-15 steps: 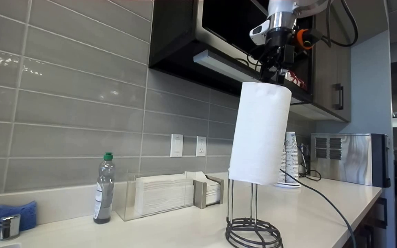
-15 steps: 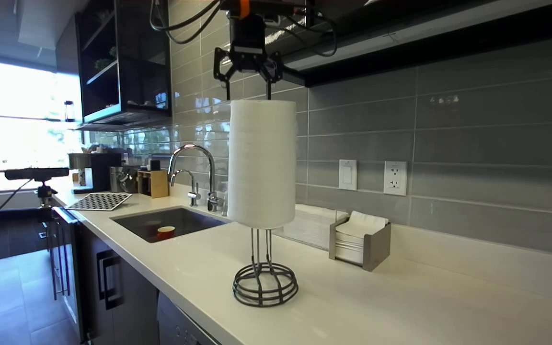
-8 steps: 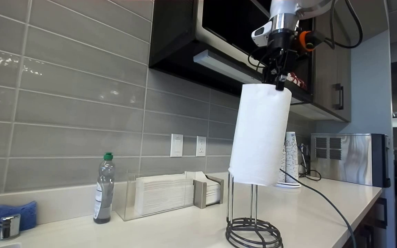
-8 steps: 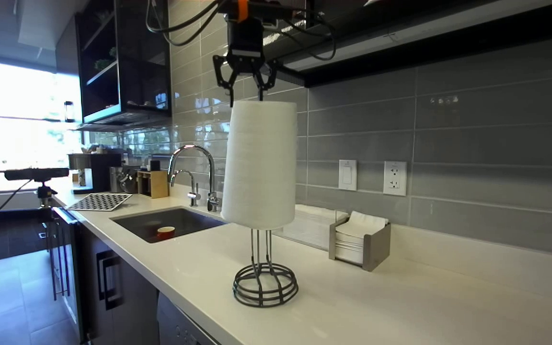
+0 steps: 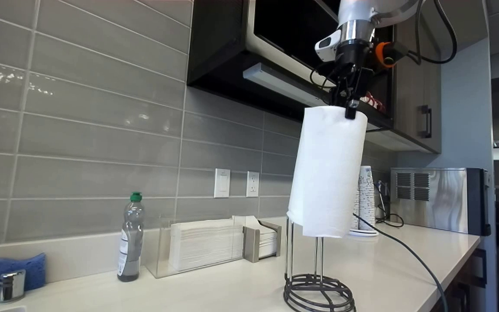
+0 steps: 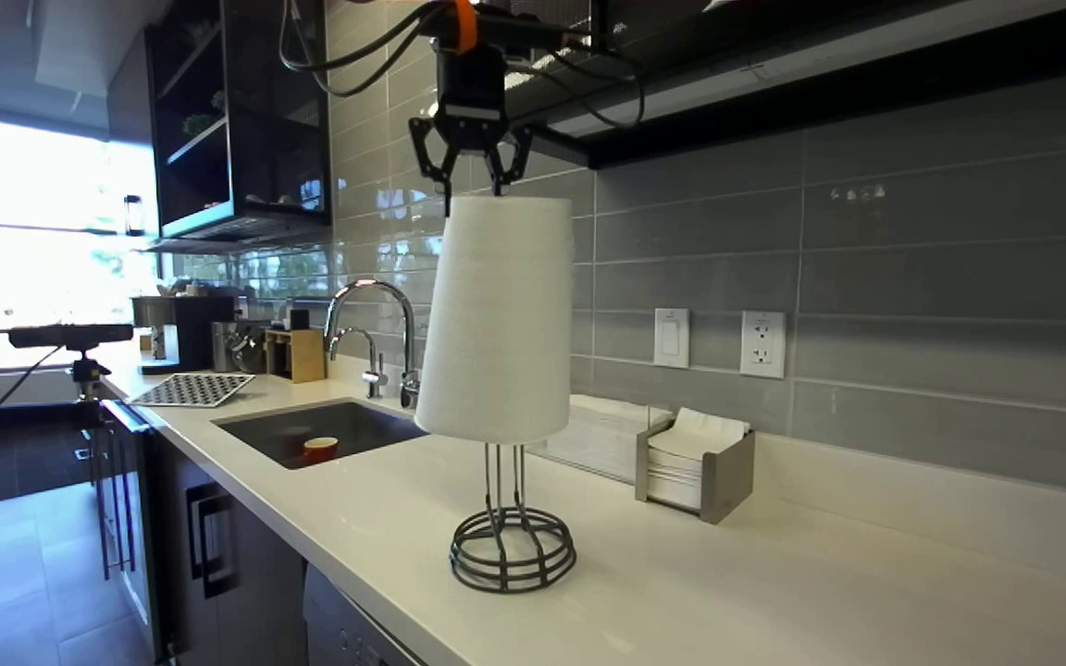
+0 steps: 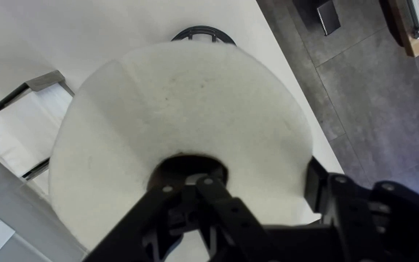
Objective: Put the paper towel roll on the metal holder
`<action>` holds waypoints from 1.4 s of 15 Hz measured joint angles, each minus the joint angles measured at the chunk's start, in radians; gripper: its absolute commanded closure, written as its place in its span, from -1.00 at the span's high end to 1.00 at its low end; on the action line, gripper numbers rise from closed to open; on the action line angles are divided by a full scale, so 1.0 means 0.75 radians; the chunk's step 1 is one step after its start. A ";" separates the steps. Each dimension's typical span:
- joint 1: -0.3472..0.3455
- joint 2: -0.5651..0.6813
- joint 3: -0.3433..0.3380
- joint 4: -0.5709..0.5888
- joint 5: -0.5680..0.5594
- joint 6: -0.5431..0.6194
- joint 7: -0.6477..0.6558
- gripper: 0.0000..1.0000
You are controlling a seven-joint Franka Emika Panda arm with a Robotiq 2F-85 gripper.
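The paper towel roll [image 6: 502,314], a tall white cylinder, hangs well above the counter in both exterior views, its sides slanting. Beneath it stands the metal holder [image 6: 502,564]: its coiled dark base rests on the counter, and thin rods [image 5: 292,251] run up out of sight at the roll's lower end. Whether they enter the core is hidden. My gripper [image 6: 473,199] is closing on the roll's top rim from above. In the wrist view one finger [image 7: 315,185] presses the outer side, the other reaches into the dark core. Part of the base ring [image 7: 203,30] peeks past the roll.
A napkin tray [image 6: 725,481] stands behind the holder, along the wall. A green-capped bottle [image 5: 131,242], stacked paper cups [image 5: 366,195] and a sink [image 6: 246,435] are on the counter. Dark cabinets [image 5: 228,56] hang close beside the arm.
The fingers are coming together from a wide spread onto the roll's rim, and the gripper sank slightly. The roll's lower end has spread wider toward the sink.
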 measured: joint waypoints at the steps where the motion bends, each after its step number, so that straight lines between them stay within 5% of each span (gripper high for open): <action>1: 0.000 0.000 0.000 0.000 0.000 0.004 -0.005 -0.54; 4: 0.000 0.000 0.002 0.003 0.000 0.008 -0.025 -0.69; 21: 0.000 0.021 0.060 0.062 -0.050 -0.034 -0.062 -0.69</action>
